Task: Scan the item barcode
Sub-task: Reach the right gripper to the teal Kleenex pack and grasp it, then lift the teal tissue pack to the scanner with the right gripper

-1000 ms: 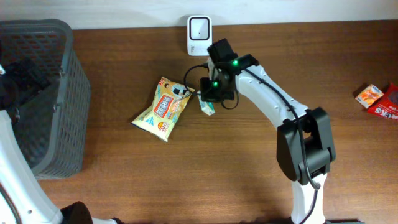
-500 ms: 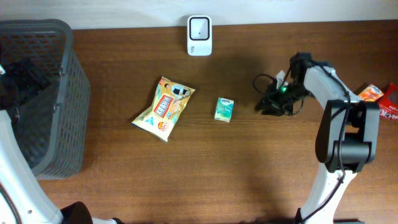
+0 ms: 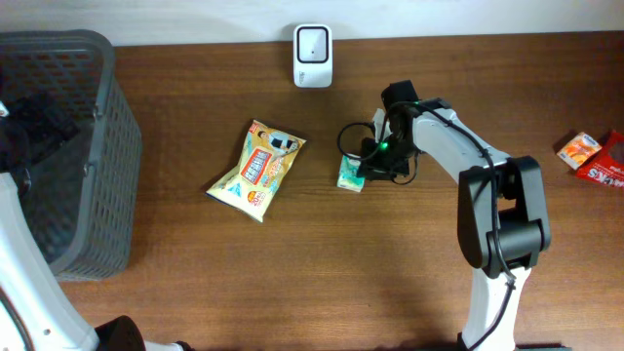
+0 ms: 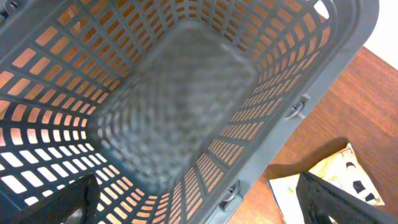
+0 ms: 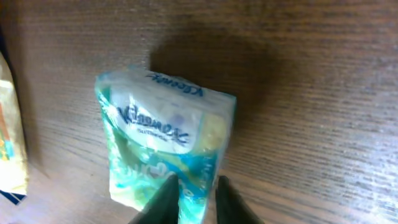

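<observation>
Brown bench (image 3: 292, 273): the left claw (image 4: 205, 208) is held wide apart over the basket (image 3: 68, 146). At the bag's (image 3: 255, 168) 3 o'clock, the tissue pack (image 3: 349, 173) is not yet pinched by the right claw (image 5: 196, 199). It is judged light, soft and slippery, best taken by its short ends.

Looks like a mock shop checkout laid out on a wooden surface (image 3: 292, 283): white barcode scanner (image 3: 312, 56) at 12 o'clock, grey shopping basket (image 3: 58, 146) at 9, packaged goods near centre (snack bag (image 3: 255, 168), tissue pack (image 3: 347, 176)), more packets (image 3: 593, 156) at 3 o'clock.
</observation>
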Controlling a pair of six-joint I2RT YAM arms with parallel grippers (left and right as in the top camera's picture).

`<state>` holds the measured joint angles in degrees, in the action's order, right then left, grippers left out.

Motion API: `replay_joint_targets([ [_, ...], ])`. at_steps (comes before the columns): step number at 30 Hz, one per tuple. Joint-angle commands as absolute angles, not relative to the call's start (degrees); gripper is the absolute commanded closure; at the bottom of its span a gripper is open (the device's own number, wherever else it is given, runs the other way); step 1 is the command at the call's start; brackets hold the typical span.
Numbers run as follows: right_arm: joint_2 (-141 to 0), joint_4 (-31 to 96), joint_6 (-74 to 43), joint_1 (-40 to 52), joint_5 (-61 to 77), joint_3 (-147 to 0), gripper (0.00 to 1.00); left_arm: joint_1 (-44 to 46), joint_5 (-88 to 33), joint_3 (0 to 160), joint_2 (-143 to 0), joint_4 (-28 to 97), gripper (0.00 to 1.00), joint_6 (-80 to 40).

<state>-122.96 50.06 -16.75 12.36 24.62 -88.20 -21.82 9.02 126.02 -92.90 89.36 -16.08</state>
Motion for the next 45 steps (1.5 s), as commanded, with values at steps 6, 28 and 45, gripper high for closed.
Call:
replay_joint_targets([
  [6, -123.2, 40.1, -12.4, 9.9, 61.8, -88.0, 0.96, -21.9, 9.0, 126.5, -92.7, 89.3, 0.01, -16.5],
  [28, -123.2, 44.7, 2.7, 16.5, 38.3, -88.1, 0.24, -21.9, 9.0, 126.5, -92.7, 89.3, 0.01, -16.5],
  [45, -123.2, 42.8, -1.0, 24.0, 25.2, -82.7, 0.42, -21.9, 9.0, 126.5, -92.7, 89.3, 0.01, -16.5],
])
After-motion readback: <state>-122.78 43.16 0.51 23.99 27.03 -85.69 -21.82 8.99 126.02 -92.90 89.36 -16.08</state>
